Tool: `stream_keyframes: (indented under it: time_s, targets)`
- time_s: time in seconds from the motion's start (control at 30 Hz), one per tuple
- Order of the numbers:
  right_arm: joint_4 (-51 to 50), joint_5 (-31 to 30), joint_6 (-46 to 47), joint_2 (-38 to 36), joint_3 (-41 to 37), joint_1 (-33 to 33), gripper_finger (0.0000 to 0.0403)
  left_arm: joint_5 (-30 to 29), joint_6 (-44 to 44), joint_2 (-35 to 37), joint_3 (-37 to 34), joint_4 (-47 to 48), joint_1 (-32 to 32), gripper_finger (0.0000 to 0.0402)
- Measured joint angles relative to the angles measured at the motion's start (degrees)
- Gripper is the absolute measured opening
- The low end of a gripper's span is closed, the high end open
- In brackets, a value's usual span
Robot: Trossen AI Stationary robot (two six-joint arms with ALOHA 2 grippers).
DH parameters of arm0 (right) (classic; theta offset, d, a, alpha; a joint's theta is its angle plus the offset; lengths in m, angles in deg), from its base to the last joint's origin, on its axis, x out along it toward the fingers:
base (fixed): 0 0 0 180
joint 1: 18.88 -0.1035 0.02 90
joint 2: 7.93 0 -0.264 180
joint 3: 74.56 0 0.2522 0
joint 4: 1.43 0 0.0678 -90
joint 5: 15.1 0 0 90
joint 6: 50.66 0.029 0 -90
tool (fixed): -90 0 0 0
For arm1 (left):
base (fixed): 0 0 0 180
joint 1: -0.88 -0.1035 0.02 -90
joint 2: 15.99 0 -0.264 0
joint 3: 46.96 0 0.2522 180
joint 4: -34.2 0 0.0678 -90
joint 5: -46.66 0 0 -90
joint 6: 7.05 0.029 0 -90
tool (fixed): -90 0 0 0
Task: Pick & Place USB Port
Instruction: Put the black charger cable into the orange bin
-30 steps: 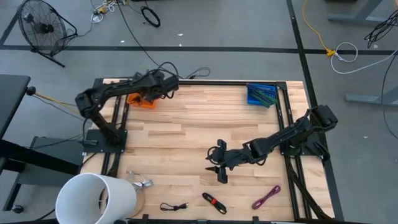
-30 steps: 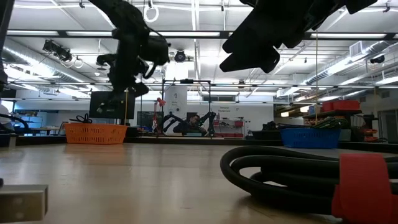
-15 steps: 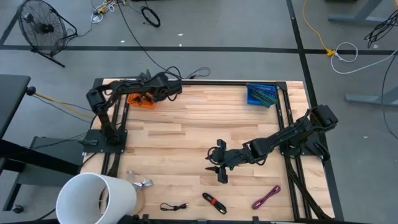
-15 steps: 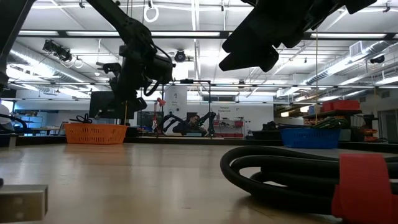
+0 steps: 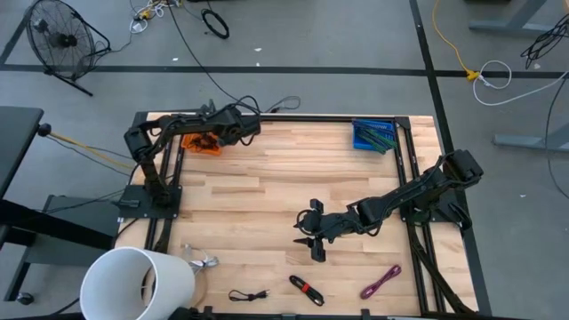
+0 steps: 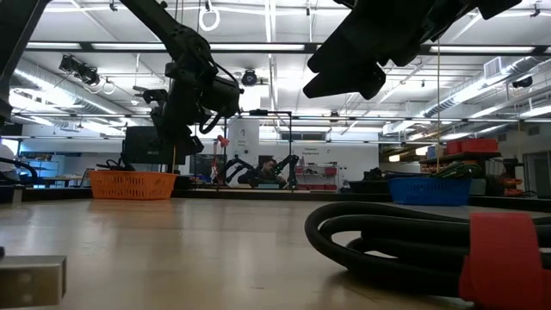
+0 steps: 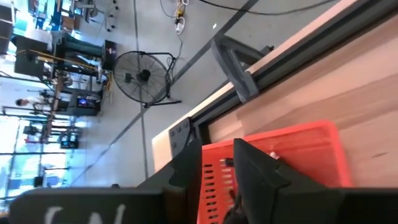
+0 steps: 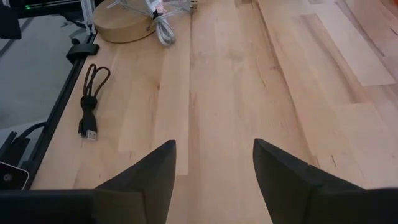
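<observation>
An orange basket (image 5: 199, 142) sits at the table's far left corner, with cable ends inside it (image 7: 273, 155). My left gripper (image 5: 233, 132) hangs just right of it and above it (image 6: 176, 120). Its fingers stand a narrow gap apart (image 7: 216, 149), and nothing shows between them. My right gripper (image 5: 311, 236) hovers open (image 8: 214, 144) over bare wood near the table's middle. Along the near edge lie a black USB cable (image 5: 249, 295), a black cable with a red tie (image 5: 305, 290) and a purple cable (image 5: 380, 282). The black cable (image 8: 90, 102) also shows ahead of the right gripper.
A blue basket (image 5: 373, 135) holding cables stands at the far right corner. A white cylinder (image 5: 138, 284) stands at the near left corner. Beside it is a wooden disc (image 8: 134, 25) carrying a pale cable (image 5: 203, 260). A black metal frame (image 5: 284, 117) rims the table.
My left arm lowered its gripper a little and is still moving. My right arm has not moved.
</observation>
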Motion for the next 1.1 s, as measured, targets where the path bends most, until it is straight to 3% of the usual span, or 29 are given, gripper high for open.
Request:
stream_keyframes:
  time_s: [0.2, 0.3, 0.37, 0.53, 0.6, 0.83, 1.1]
  targets:
    - [0.0, 0.0, 0.0, 0.0, 0.0, 0.0, 0.0212, 2.2, -0.6, 0.9, 2.9, 6.0, 2.3, 0.0094]
    - [-0.3, 0.0, 0.0, 0.0, 0.0, 0.0, 0.0212, 7.2, 0.5, 3.1, 5.4, 7.4, 5.7, 0.0094]
    - [-0.7, 0.0, 0.0, 0.0, 0.0, 0.0, 0.0212, 16.4, 4.2, 5.0, 7.5, 7.6, 8.6, 0.0094]
    - [-1.1, 0.0, 0.0, 0.0, 0.0, 0.0, 0.0212, 49.1, 5.1, 9.7, 10.0, 7.8, 17.6, 0.0094]
    - [-1.4, 0.0, 0.5, 0.0, 0.0, 0.0, 0.0212, 56.6, 3.2, 11.1, 10.1, 7.7, 22.3, 0.0094]
    - [-2.3, 0.1, 2.4, 0.0, 0.0, 0.0, 0.0212, 59.4, -2.2, 12.9, 10.0, 6.8, 40.5, 0.0094]
    - [-2.4, 0.6, 3.5, 0.0, 0.0, 0.0, 0.0212, 55.2, -13.3, 12.8, 10.0, -7.5, 57.8, 0.0094]
